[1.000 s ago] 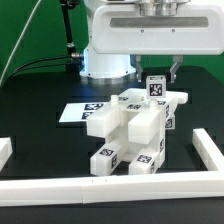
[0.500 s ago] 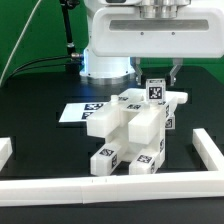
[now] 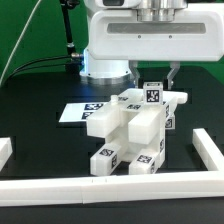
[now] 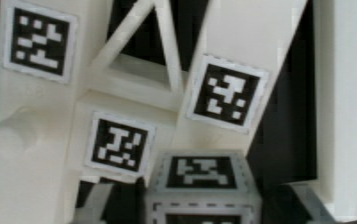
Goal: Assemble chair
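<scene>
The chair stands mid-table as a cluster of joined matte-white blocks with marker tags. A small tagged white peg stands upright on its top, at the exterior view's right. My gripper holds that peg, with its fingers closed on either side. In the wrist view the tagged peg sits at the bottom centre. The chair's slotted white frames with several tags fill the rest of that view.
The marker board lies flat behind the chair at the exterior view's left. White border rails run along the front, left and right. The glossy robot body looms behind.
The small tagged peg sits slightly lower and further to the exterior view's left than a second ago. The arm's body has lowered a little.
</scene>
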